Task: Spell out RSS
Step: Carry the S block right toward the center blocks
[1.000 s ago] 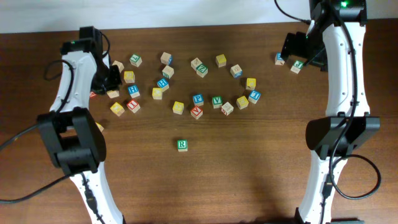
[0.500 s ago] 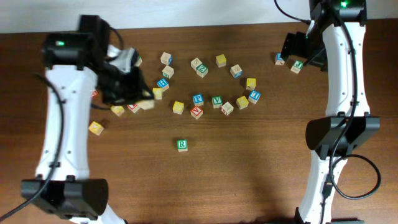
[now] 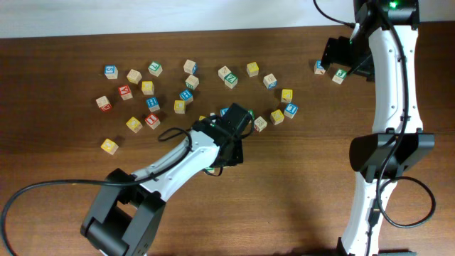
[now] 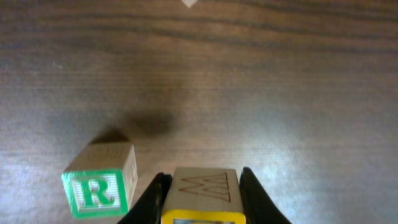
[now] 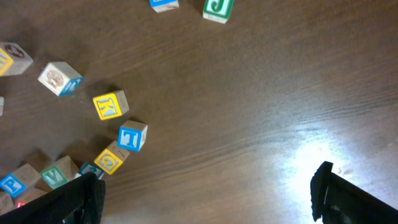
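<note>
- Since the left gripper's (image 4: 202, 198) fingers (image 4: 256, 202) are clamped on a yellow-faced cube (image 4: 202, 186), its letter face is hidden from me.
- It hangs just beside the green R cube (image 4: 99, 190), apparently to be set down as the next letter.
- The right gripper (image 5: 208, 196) gapes empty, off to the side.

The desk (image 4: 280, 74) is dark brown with streaky lighter grain. The R cube (image 4: 99, 190) has a green-bordered face with a green-and-white R, and pale wood sides. The yellow-edged cube (image 4: 202, 186) is bare tan wood scored with a zigzag motif (its letter is hidden). The K cube (image 5: 111, 104) is yellow and the T cube (image 5: 132, 137) is blue.
</note>
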`<move>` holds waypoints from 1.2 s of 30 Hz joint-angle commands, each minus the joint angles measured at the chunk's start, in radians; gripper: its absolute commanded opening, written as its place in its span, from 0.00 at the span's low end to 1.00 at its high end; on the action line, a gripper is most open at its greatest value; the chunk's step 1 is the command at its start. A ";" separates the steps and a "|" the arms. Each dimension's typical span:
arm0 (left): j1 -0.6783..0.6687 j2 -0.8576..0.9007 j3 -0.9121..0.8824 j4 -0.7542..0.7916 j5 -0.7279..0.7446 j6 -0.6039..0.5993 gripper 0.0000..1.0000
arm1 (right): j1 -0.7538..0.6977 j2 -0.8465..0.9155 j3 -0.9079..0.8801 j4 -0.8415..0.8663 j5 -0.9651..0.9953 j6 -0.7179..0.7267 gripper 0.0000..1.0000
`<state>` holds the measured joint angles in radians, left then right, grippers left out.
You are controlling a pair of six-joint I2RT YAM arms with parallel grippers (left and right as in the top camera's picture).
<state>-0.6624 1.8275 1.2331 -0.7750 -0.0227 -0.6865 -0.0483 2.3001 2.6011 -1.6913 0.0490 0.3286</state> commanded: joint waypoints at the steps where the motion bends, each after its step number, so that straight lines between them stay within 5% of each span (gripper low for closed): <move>1: -0.008 -0.001 -0.026 0.027 -0.085 -0.032 0.17 | -0.005 -0.012 0.000 -0.003 0.008 -0.007 0.98; 21: -0.038 0.013 -0.062 0.089 -0.083 -0.031 0.35 | -0.005 -0.012 0.000 -0.003 0.008 -0.007 0.98; 25: -0.038 0.013 -0.062 0.084 -0.062 -0.015 0.60 | -0.005 -0.012 0.000 -0.003 0.008 -0.007 0.98; 28: -0.038 0.023 -0.072 0.076 0.001 0.010 0.56 | -0.005 -0.012 0.000 -0.003 0.008 -0.007 0.98; 36: -0.035 0.048 -0.071 0.086 0.018 0.010 0.16 | -0.005 -0.012 0.000 -0.003 0.008 -0.007 0.98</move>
<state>-0.6994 1.8675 1.1713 -0.6903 -0.0185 -0.6773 -0.0483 2.3001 2.6011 -1.6928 0.0486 0.3283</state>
